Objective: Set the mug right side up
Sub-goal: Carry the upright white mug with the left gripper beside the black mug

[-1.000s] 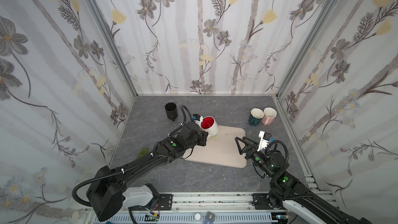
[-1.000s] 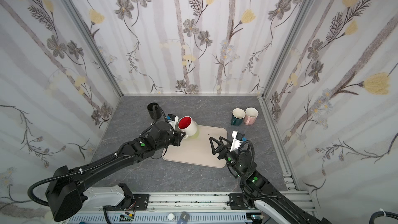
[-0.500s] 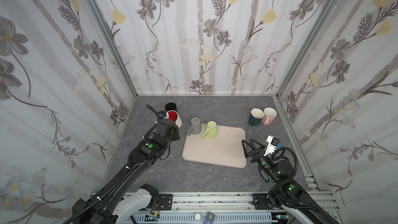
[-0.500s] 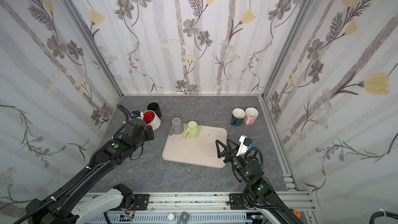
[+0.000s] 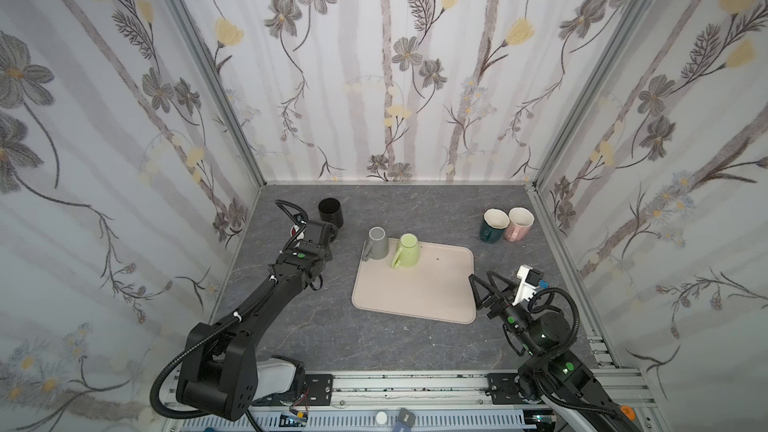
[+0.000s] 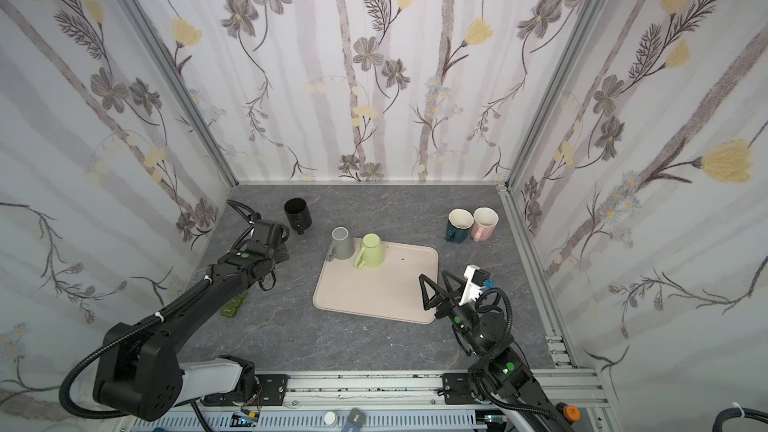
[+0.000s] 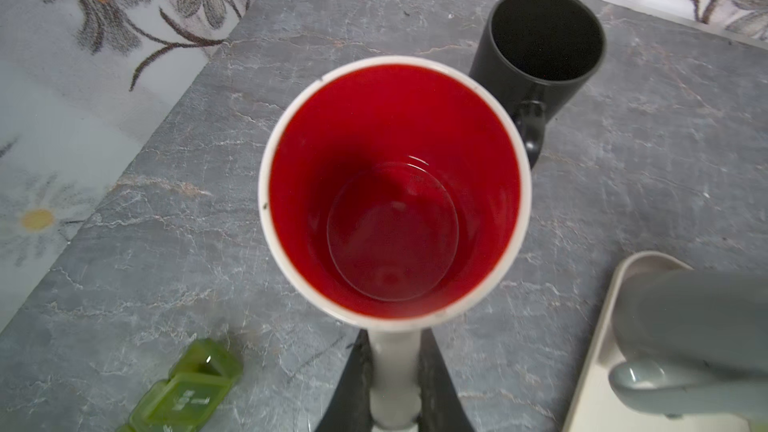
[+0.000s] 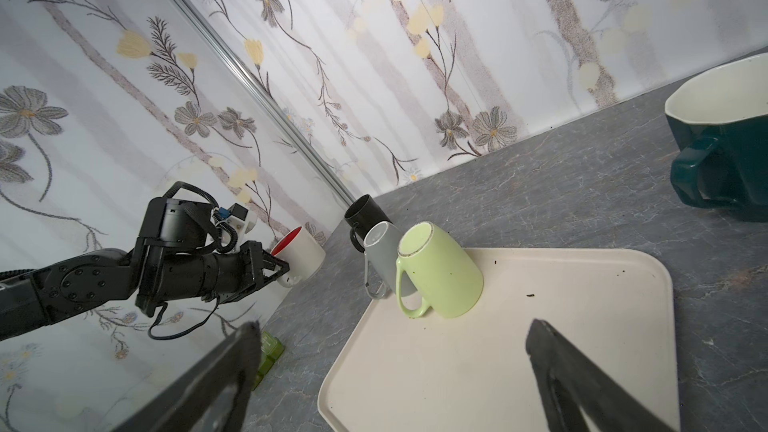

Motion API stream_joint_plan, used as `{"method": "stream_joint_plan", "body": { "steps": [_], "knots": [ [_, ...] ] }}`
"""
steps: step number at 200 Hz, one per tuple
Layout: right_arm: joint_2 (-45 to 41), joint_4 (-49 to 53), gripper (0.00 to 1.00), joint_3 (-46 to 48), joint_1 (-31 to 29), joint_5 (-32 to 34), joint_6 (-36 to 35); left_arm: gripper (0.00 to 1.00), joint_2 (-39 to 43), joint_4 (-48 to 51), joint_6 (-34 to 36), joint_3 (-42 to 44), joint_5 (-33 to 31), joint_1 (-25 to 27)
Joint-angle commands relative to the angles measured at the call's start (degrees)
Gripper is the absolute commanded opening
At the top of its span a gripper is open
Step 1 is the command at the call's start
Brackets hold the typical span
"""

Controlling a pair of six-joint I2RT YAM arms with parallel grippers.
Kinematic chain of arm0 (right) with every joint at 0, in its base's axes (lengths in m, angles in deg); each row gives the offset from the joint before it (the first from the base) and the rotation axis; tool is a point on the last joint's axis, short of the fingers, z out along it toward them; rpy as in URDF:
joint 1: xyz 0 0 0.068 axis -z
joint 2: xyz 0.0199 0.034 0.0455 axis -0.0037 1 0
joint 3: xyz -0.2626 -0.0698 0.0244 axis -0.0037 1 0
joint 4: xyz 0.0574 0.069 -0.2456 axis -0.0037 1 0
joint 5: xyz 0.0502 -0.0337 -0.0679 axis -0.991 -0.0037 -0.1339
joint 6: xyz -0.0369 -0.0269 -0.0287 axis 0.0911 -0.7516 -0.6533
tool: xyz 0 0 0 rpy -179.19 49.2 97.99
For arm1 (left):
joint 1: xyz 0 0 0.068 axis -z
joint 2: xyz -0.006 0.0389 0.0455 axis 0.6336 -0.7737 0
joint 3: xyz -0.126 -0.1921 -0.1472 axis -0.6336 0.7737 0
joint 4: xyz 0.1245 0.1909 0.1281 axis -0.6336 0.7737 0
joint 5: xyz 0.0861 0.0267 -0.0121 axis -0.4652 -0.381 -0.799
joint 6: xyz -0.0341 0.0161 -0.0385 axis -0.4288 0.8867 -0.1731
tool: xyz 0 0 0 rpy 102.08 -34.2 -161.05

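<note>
Pinched between the nearly closed fingers [image 7: 349, 388] of the left gripper [image 7: 392, 338]: the handle [image 7: 392, 376] of the white, red-lined mug [image 7: 395, 189], mouth up, just beside the black mug [image 7: 544, 35]. Spread wide near the tray [image 8: 540, 284], touching nothing: 2 fingers [image 8: 216, 376] of the right gripper [image 8: 392, 328].

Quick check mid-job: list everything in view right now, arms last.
white mug: 1, red inside, upright, back left beside black mug
black mug: 1, black, upright, back left
grey mug: 1, grey, upside down, tray's back left corner
green mug: 1, light green, upside down, on tray beside grey mug
teal mug: 1, teal, upright, back right
pink mug: 1, pink, upright, beside teal mug
tray: 1, beige, centre
pill box: 1, green, by left arm
left end effector: shut on white mug's handle
right end effector: open, empty, by tray's front right corner
</note>
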Motion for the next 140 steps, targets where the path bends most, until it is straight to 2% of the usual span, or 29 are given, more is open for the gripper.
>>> {"method": "stream_joint_plan", "body": {
  "steps": [1, 45, 140],
  "knots": [
    [-0.3, 0.3, 1.0, 0.3, 0.2, -1.2, -0.3, 0.0, -4.3, -7.9, 3.4, -3.6, -4.6, -1.2],
    [0.6, 0.4, 1.0, 0.8, 0.8, -1.5, 0.4, 0.0, -14.5, -11.2, 8.8, -9.8, -2.4, -4.7],
    [2.8, -0.6, 1.0, 1.5, 1.0, -1.1, 1.4, 0.0, -27.8, -14.5, 7.8, -18.2, 5.6, -12.8]
  ]
}}
